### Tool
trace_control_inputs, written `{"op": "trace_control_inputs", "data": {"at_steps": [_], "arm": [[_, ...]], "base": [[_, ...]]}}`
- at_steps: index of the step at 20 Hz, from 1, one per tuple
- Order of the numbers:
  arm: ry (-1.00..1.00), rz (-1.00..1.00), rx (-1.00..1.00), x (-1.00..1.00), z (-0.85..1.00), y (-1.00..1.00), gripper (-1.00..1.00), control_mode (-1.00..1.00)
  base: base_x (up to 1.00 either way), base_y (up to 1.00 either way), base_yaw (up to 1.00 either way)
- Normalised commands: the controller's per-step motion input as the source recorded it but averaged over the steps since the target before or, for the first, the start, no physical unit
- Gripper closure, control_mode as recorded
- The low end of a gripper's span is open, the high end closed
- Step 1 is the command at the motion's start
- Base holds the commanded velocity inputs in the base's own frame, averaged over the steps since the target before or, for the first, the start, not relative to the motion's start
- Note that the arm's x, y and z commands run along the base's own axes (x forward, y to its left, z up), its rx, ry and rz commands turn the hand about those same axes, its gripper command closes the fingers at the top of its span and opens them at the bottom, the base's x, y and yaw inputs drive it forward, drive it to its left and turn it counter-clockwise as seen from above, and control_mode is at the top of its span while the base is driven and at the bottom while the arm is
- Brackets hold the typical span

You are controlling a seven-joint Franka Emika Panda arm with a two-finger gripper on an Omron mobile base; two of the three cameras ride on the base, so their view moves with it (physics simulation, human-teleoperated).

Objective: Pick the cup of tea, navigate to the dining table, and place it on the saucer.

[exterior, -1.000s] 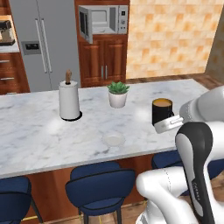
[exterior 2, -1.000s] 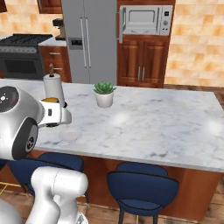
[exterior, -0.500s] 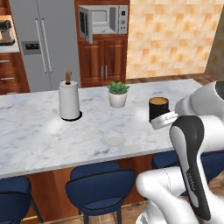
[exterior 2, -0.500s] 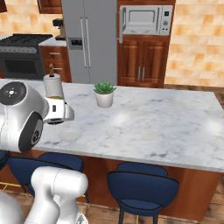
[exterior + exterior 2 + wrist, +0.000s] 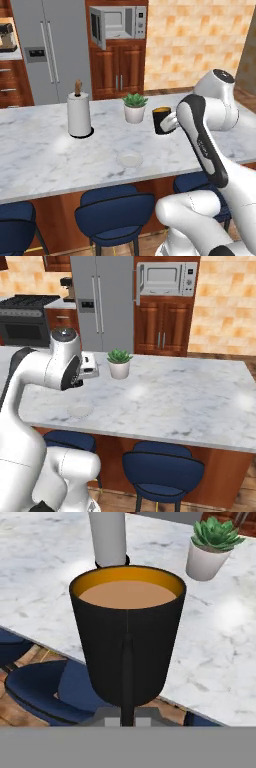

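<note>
While gripper is clenched on cup of tea by its handle, cup's upright above dining table; saucer sits nearer front edge, w/ plant pot just beside cup.

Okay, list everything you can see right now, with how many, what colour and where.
cup of tea: one, black, tan liquid, held above the table
saucer: one, pale grey-white, near the table's front edge
dining table: one, white-grey marble, centre
plant pot: one, white with green leaves, on the table
paper towel roll: one, white, on the table, left
stools: several, navy, in front of the table
microwave: one, silver, back wall
fridge: one, grey, back
stove: one, dark, far left
gripper: one, shut on the cup's handle
</note>
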Motion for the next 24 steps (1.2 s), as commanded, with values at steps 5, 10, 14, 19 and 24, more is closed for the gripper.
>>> {"op": "trace_control_inputs", "data": {"at_steps": [5,10,14,19,24], "arm": [[0.00,0.42,0.00,0.93,-0.96,0.13,1.00,-1.00],[-0.26,0.40,0.01,0.56,-0.99,0.09,1.00,-1.00],[-0.22,0.29,0.03,0.34,-0.75,0.00,1.00,-1.00],[0.00,0.22,0.01,0.19,-0.24,0.00,1.00,-1.00],[0.09,0.16,0.00,0.01,-0.02,0.18,1.00,-1.00]], "base": [[0.00,0.00,0.00],[0.00,0.00,0.00],[0.00,0.00,0.00],[0.00,0.00,0.00],[0.00,0.00,0.00]]}}
